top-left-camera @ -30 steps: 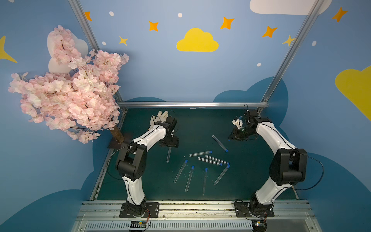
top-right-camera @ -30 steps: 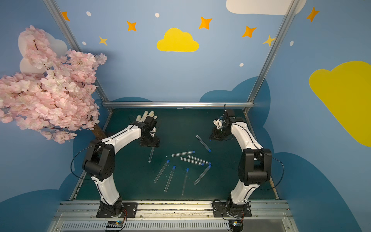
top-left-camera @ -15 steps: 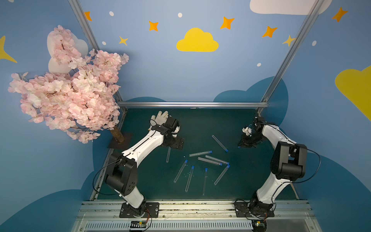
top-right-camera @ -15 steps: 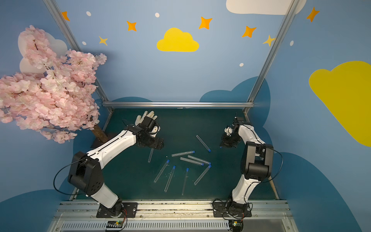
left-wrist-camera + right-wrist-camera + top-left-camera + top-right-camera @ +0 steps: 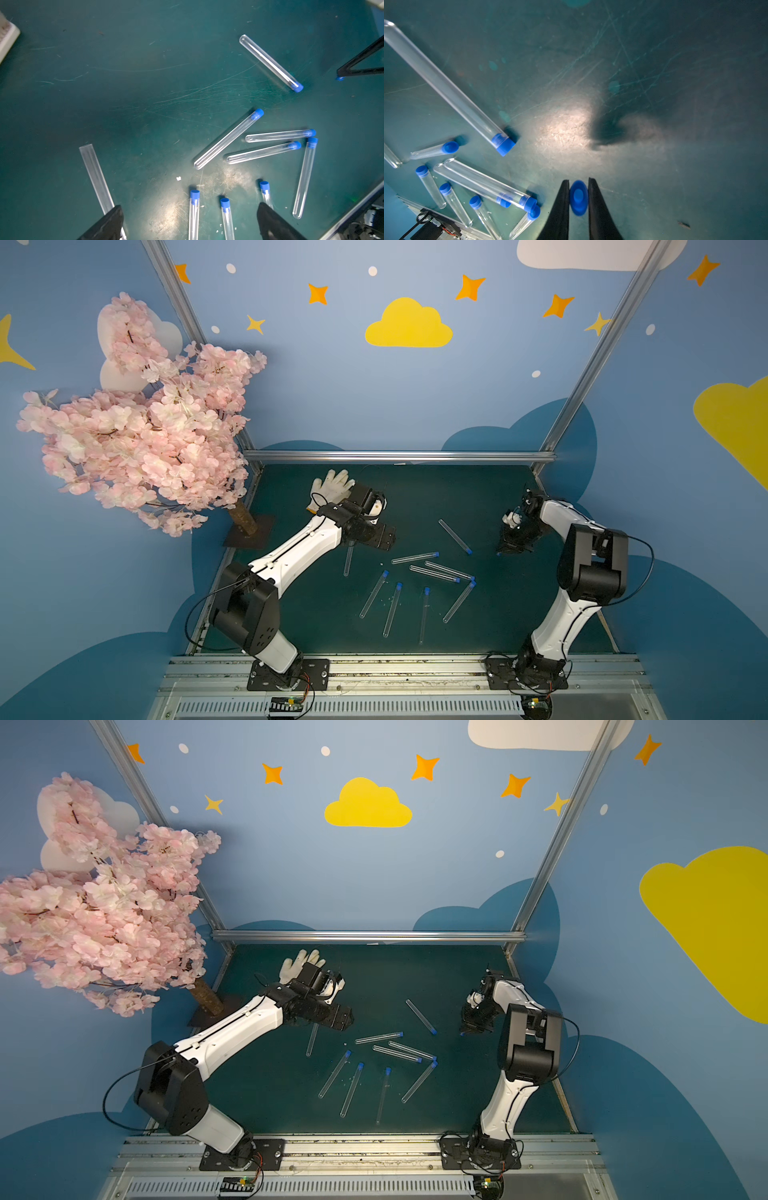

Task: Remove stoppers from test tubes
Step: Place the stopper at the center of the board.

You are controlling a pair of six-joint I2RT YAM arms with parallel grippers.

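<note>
**One stopper drawn; the bare tube released.**

On the green mat (image 5: 478, 497) the left gripper (image 5: 380, 539) has opened wide and now holds nothing. The uncapped test tube (image 5: 96, 178) lies flat left of centre, one end hidden beneath a finger (image 5: 110, 220) and in no grip. The right gripper (image 5: 578, 180) has swung to the mat's right side, its fingers pinched tight on the blue stopper (image 5: 578, 197), low over the mat. Judgement: one tube is done. Eight capped tubes (image 5: 414, 558) remain at centre.

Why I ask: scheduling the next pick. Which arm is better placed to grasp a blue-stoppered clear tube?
Likely left: the left gripper is open, empty, near the clear stoppered tubes; the right gripper is shut on a blue plastic stopper.
</note>
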